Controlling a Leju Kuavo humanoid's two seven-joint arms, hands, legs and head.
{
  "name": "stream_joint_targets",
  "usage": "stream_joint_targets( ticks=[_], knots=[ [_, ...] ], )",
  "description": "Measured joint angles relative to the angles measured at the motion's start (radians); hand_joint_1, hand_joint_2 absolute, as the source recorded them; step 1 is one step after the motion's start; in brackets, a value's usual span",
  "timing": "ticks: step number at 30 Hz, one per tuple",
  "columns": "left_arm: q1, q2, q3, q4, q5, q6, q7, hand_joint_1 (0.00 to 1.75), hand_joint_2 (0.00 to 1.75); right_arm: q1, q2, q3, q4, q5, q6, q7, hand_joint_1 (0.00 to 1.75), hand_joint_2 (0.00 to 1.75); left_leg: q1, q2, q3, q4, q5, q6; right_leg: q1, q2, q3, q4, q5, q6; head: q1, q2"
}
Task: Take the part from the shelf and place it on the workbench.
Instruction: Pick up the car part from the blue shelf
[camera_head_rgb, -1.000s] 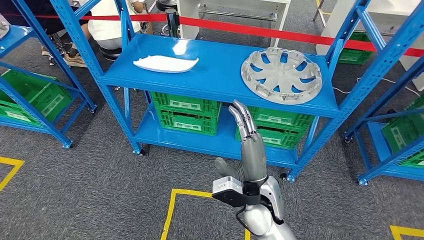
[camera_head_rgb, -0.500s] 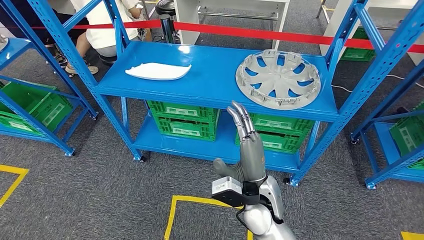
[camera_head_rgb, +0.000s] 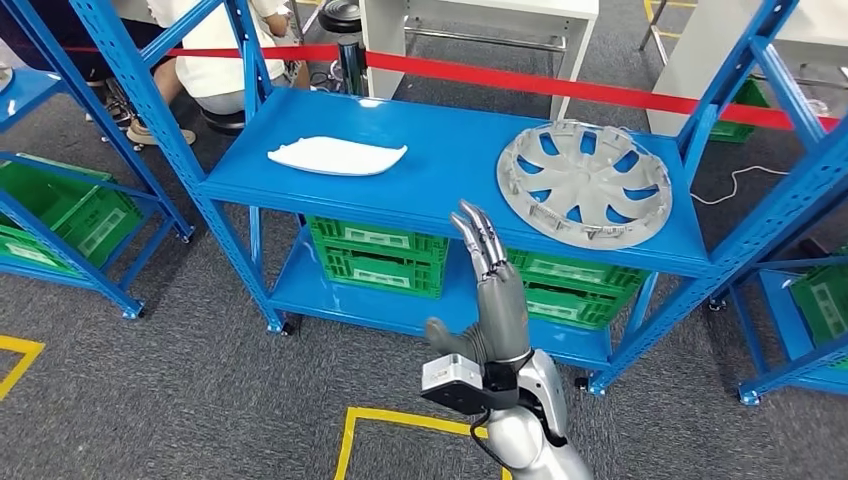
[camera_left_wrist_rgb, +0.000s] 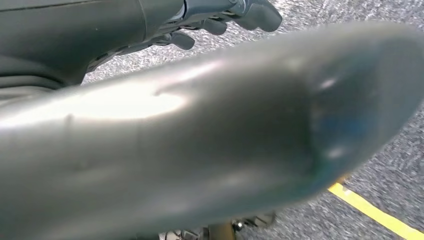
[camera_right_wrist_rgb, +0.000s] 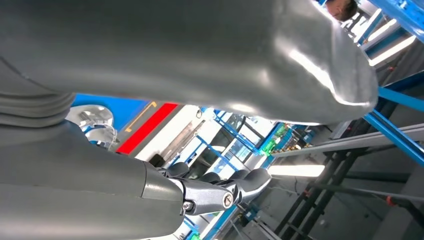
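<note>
Head view: the right hand (camera_head_rgb: 497, 300) is rising in front of the blue shelf (camera_head_rgb: 440, 165), palm on edge, fingers (camera_head_rgb: 478, 238) straight and lying close together, thumb sticking out to the side, holding nothing.
Right hand and shelf: the fingertips are pointing up at the front edge of the shelf top, apart from it and touching nothing.
Hubcap: a silver hubcap (camera_head_rgb: 584, 182) is lying flat on the shelf top toward its right end, just up and right of the fingertips.
White part: a flat white part (camera_head_rgb: 337, 155) is lying on the same shelf top toward its left end, well apart from the hubcap.
Under the shelf top: green crates (camera_head_rgb: 378, 255) are sitting on the lower level of the shelf.
Behind the shelf: a red tape (camera_head_rgb: 560, 85) is stretching across, and a person in a white top (camera_head_rgb: 215, 60) is sitting past the shelf's left corner.
Floor by the shelf: yellow lines (camera_head_rgb: 400, 420) are marking the grey carpet in front.
Left wrist view: the left hand (camera_left_wrist_rgb: 200, 145) is hanging over the carpet, its dark fingers (camera_left_wrist_rgb: 225, 20) stretched out nearly straight with nothing in them.
Right wrist view: the right hand's dark fingers (camera_right_wrist_rgb: 225, 187) are lying side by side, with shelf posts blurred beyond.
</note>
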Motion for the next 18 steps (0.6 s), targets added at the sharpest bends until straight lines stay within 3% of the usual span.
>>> stream_joint_targets(
  ticks=[2, 3, 5, 7, 9, 12, 14, 16, 17, 18],
  knots=[
    [0.002, 0.000, 0.000, 0.000, -0.001, 0.000, 0.000, 0.00, 0.00, 0.000, 0.000, 0.000, 0.000, 0.000, 0.001, 0.000, 0.00, 0.00, 0.000, -0.001, 0.015, 0.001, -0.013, -0.001, 0.000, 0.000, -0.071, 0.065, -0.024, 0.003, 0.000, 0.000],
    [0.003, 0.000, 0.000, 0.000, -0.001, 0.000, -0.001, 0.00, 0.00, 0.000, 0.000, 0.000, 0.000, 0.000, 0.002, 0.000, 0.00, 0.00, 0.000, -0.002, 0.025, 0.001, -0.020, -0.003, 0.000, 0.000, -0.084, 0.050, -0.006, 0.003, 0.000, 0.000],
    [0.003, 0.000, 0.000, 0.000, -0.001, -0.003, -0.006, 0.00, 0.00, 0.000, 0.000, 0.000, 0.000, -0.001, 0.006, -0.002, 0.00, 0.00, 0.000, -0.004, 0.045, 0.001, -0.036, -0.007, 0.000, -0.001, -0.060, -0.069, 0.093, -0.003, 0.001, 0.000],
    [0.002, -0.001, 0.000, 0.000, -0.002, -0.009, -0.012, 0.00, 0.00, 0.000, 0.000, 0.000, 0.001, -0.004, 0.012, -0.003, 0.00, 0.00, -0.002, -0.004, 0.059, 0.001, -0.050, -0.017, 0.005, -0.004, -0.035, -0.173, 0.152, -0.013, -0.001, 0.000],
    [0.001, -0.002, 0.000, 0.000, -0.003, -0.013, -0.017, 0.00, 0.00, 0.000, -0.001, 0.000, 0.001, -0.008, 0.016, -0.005, 0.00, 0.00, -0.004, -0.001, 0.066, 0.002, -0.056, -0.031, 0.010, -0.003, -0.030, -0.198, 0.157, -0.024, -0.003, 0.000],
    [0.002, -0.003, 0.000, 0.000, -0.007, -0.017, -0.021, 0.00, 0.00, -0.001, -0.001, 0.000, 0.001, -0.015, 0.018, -0.008, 0.00, 0.00, -0.003, 0.004, 0.070, 0.025, -0.069, -0.049, 0.004, 0.008, -0.011, -0.208, 0.170, -0.043, -0.003, 0.000],
    [-0.003, -0.003, 0.000, 0.000, -0.009, -0.020, -0.022, 0.00, 0.00, -0.001, -0.001, 0.000, 0.001, -0.020, 0.019, -0.009, 0.00, 0.00, -0.001, 0.004, 0.030, 0.103, -0.114, -0.055, 0.001, 0.014, -0.002, -0.210, 0.169, -0.052, -0.004, 0.000],
    [-0.004, -0.003, 0.000, 0.000, -0.010, -0.021, -0.022, 0.00, 0.00, 0.000, -0.001, 0.000, 0.001, -0.024, 0.019, -0.009, 0.00, 0.00, 0.001, 0.004, -0.040, 0.218, -0.162, -0.062, 0.001, 0.024, -0.001, -0.210, 0.166, -0.056, -0.004, 0.000],
    [-0.003, -0.003, 0.000, 0.000, -0.012, -0.022, -0.021, 0.00, 0.00, 0.000, -0.001, 0.000, 0.001, -0.025, 0.019, -0.008, 0.00, 0.00, 0.002, 0.004, -0.065, 0.251, -0.167, -0.065, 0.001, 0.030, 0.000, -0.210, 0.164, -0.056, -0.004, 0.000],
    [-0.002, -0.002, 0.000, 0.000, -0.014, -0.021, -0.020, 0.00, 0.00, 0.000, -0.001, 0.000, 0.001, -0.026, 0.019, -0.008, 0.00, 0.00, 0.003, 0.004, -0.075, 0.251, -0.153, -0.066, 0.001, 0.039, 0.001, -0.209, 0.163, -0.056, -0.004, 0.000]
  ],
)
